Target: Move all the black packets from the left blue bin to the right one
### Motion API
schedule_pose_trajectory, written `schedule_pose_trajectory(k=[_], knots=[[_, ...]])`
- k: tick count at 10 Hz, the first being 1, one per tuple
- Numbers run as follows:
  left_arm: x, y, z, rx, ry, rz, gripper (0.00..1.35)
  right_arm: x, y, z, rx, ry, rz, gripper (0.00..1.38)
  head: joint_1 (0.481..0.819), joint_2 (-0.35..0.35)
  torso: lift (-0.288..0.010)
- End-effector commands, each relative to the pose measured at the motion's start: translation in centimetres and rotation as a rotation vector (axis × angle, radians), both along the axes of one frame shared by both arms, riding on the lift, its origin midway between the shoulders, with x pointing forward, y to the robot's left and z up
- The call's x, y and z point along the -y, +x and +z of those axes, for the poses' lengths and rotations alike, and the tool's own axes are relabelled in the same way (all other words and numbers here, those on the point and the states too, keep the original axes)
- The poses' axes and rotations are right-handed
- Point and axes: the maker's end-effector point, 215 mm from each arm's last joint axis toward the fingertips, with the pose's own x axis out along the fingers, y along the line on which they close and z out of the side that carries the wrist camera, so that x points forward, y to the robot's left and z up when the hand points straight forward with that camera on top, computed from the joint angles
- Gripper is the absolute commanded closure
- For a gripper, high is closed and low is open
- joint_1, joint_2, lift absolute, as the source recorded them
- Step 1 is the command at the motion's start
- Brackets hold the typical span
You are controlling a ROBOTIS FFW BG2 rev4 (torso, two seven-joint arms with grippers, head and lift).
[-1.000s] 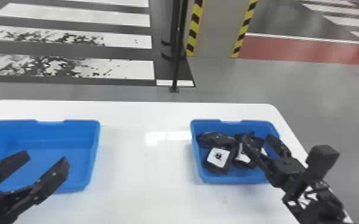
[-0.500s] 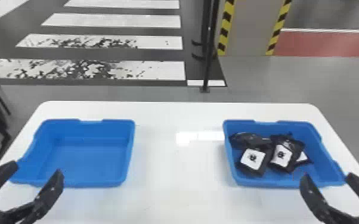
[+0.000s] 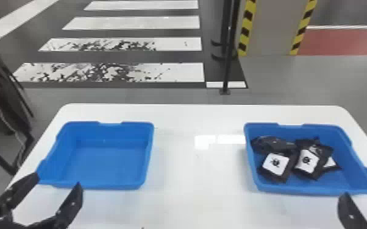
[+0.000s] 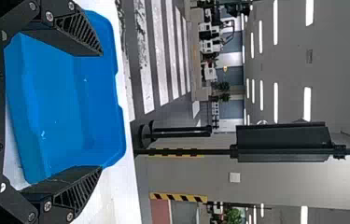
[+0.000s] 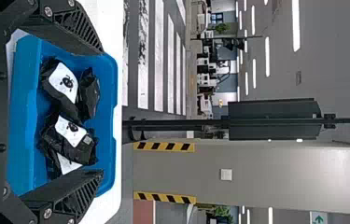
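Several black packets (image 3: 276, 164) with white labels lie piled in the right blue bin (image 3: 356, 170). The left blue bin (image 3: 109, 164) holds nothing. At its near left corner my left gripper (image 3: 58, 180) stands open; in the left wrist view the spread fingers of the left gripper (image 4: 101, 111) frame that bin (image 4: 56, 107). One finger of my right gripper (image 3: 349, 210) shows at the near edge of the right bin. In the right wrist view the right gripper (image 5: 102, 112) is open, with packets (image 5: 72, 135) in the bin beyond its fingers.
Both bins stand on a white table (image 3: 195, 182), with bare tabletop between them. Behind the table a thin black pole (image 3: 229, 54) rises from the floor. Dark frames and a cable (image 3: 1, 115) are off the table's left side.
The head view has swung left. My right gripper has drawn back from over the packets to the near side of the right bin and opened. My left gripper has pulled back from the left bin.
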Motion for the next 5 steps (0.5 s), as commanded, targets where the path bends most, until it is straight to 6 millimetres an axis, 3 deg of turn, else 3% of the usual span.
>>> schedule_pose_trajectory(k=[1, 5], knots=[[0.27, 0.09, -0.09, -0.001, -0.006, -0.001, 0.19, -0.19, 0.17, -0.12, 0.001, 0.003, 0.004, 0.13, 0.695, 0.032, -0.140], [1.01, 0.55, -0.24, -0.004, -0.017, -0.009, 0.19, -0.70, 0.51, -0.11, 0.006, 0.009, 0.014, 0.13, 0.695, 0.027, -0.140]])
